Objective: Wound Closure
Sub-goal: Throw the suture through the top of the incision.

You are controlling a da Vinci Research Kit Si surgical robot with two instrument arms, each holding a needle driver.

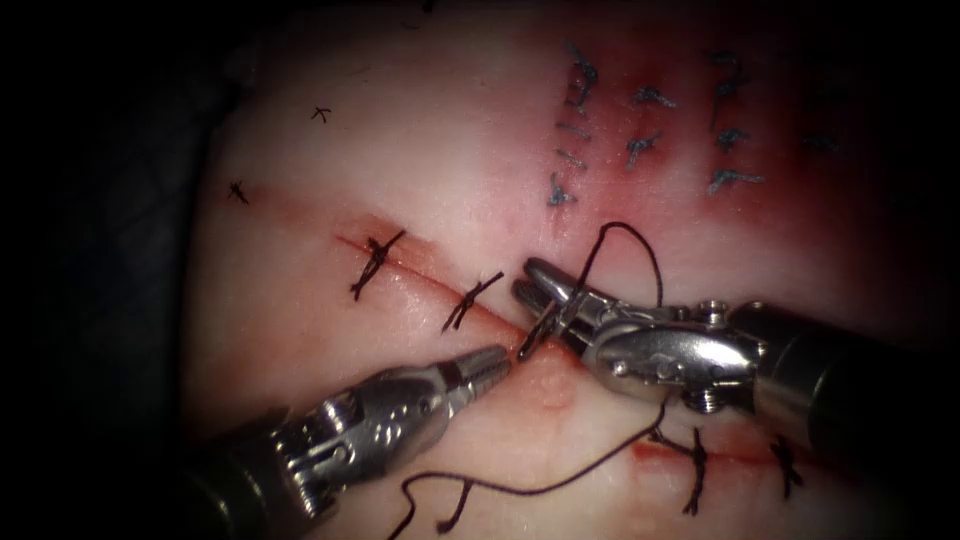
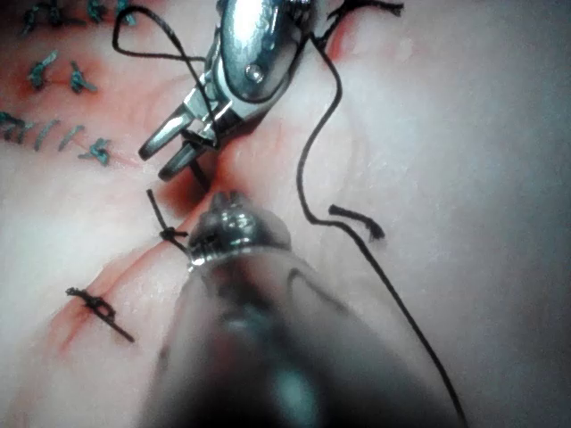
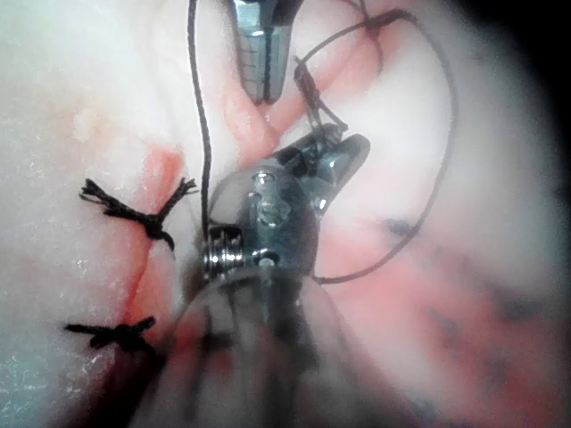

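Endoscope view: the needle (image 1: 535,338) sits right at the cut (image 1: 420,268), mid-wound, with its dark curve above the tissue (image 1: 400,160) at the right gripper's jaws. The right gripper (image 1: 528,282) comes in from the right with its jaws parted around the needle's upper part, and I can't tell if they actually pinch it. The thread (image 1: 640,250) loops up over that tool, then trails down past it and off along the lower tissue. The left gripper (image 1: 497,362) is closed, holding nothing, tip just beside the needle on the near side of the cut. Two tied stitches (image 1: 375,265) cross the cut to the left, more lie to the right, plus red fluid (image 1: 690,120) on the far tissue.
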